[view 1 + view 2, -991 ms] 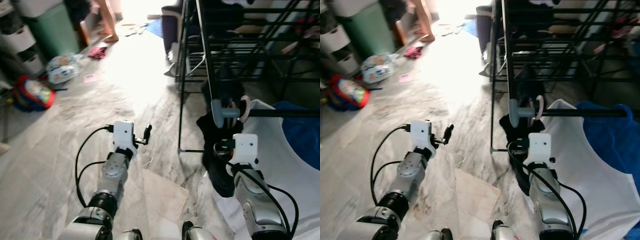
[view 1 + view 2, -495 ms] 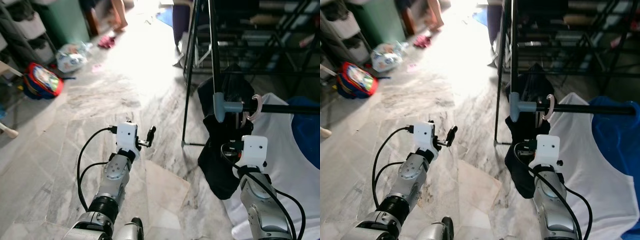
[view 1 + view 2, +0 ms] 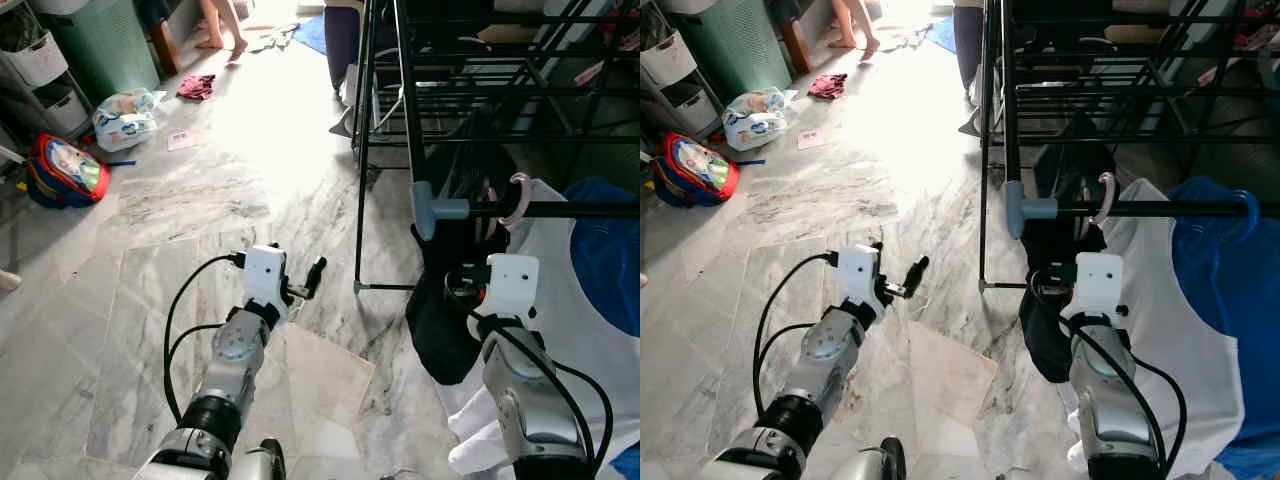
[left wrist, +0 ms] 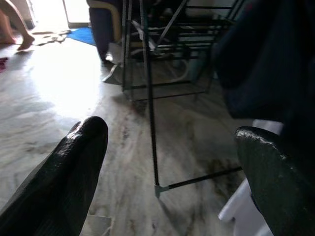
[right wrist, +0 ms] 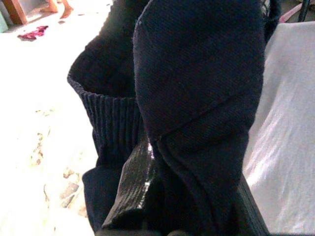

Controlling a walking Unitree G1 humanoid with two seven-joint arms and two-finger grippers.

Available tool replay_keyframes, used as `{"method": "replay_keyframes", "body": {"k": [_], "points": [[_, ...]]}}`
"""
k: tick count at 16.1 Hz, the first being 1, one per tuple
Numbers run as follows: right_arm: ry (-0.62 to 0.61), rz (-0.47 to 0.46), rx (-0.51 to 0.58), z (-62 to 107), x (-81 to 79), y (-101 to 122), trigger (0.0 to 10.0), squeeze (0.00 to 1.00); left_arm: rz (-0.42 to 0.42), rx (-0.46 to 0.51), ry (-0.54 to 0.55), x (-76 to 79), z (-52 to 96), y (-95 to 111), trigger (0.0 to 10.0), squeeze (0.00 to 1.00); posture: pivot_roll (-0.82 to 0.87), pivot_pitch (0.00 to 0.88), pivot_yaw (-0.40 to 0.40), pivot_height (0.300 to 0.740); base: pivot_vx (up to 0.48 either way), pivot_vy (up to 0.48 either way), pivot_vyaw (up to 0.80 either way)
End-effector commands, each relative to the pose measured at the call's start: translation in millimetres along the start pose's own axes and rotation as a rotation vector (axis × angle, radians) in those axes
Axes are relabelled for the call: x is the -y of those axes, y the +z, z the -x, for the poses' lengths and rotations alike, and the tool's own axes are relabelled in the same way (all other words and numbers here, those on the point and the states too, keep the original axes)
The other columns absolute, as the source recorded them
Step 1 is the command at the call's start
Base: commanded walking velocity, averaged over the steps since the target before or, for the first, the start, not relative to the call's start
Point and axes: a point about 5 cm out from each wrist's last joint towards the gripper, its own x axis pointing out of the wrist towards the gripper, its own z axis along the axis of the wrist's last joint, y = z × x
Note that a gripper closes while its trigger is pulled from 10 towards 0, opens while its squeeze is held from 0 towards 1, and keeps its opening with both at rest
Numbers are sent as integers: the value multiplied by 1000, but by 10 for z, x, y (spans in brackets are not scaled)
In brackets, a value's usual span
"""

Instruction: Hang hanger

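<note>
A black drying rack has a horizontal rail [image 3: 570, 209] with a grey end cap [image 3: 425, 210]. A pink hanger hook [image 3: 520, 192] sits over that rail, above a white shirt [image 3: 565, 300]. A dark navy garment [image 3: 440, 325] hangs below the rail's end. My right gripper [image 3: 462, 290] is pushed into it; in the right wrist view the cloth [image 5: 197, 98] fills the space between the fingers [image 5: 133, 184]. Out over the marble floor, left of the rack, my left gripper [image 3: 315, 272] stands open and holds nothing [image 4: 167, 162].
A blue garment [image 3: 605, 250] hangs right of the white shirt. The rack's floor bar [image 3: 385, 287] lies between my arms. A red backpack [image 3: 60, 170], a green bin [image 3: 100, 45], a bag [image 3: 125, 115] and a person's feet [image 3: 222, 30] are at the far left.
The camera view has shifted and tilted. Both arms keep much the same pose; the right gripper stays in the dark garment and the pink hook stays on the rail.
</note>
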Motion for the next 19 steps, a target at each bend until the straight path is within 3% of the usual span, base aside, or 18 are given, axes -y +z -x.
{"method": "replay_keyframes", "body": {"k": [1, 6, 10, 16, 17, 18, 19], "points": [[24, 8, 3, -61, -44, 66, 10000, 0, 15, 1, -35, 17, 33, -16, 10000, 0, -94, 181, 51, 740, 0, 0, 0], [82, -4, -107, -145, -173, -41, 10000, 0, 30, 6, -92, 70, 63, -27, 10000, 0, -83, 179, 43, 740, 0, 0, 0], [82, -36, -212, -159, -144, -184, 10000, 0, 37, -3, -118, 92, 96, -47, 10000, 0, -84, 187, 47, 740, 0, 0, 0], [77, -72, -287, -87, -146, -370, 10000, 0, 37, -10, -133, 110, 101, -47, 10000, 0, -87, 193, 54, 740, 0, 0, 0], [73, -71, -291, -82, -139, -379, 10000, 537, 37, -11, -133, 108, 103, -47, 10000, 0, -86, 194, 55, 740, 0, 0, 0], [71, -74, -292, -83, -130, -379, 10000, 965, 36, -13, -134, 108, 103, -47, 10000, 0, -86, 195, 56, 740, 0, 0, 0], [69, -74, -289, -90, -115, -371, 10000, 1000, 37, -16, -136, 111, 104, -49, 10000, 0, -86, 194, 56, 740, 0, 0, 0]]}}
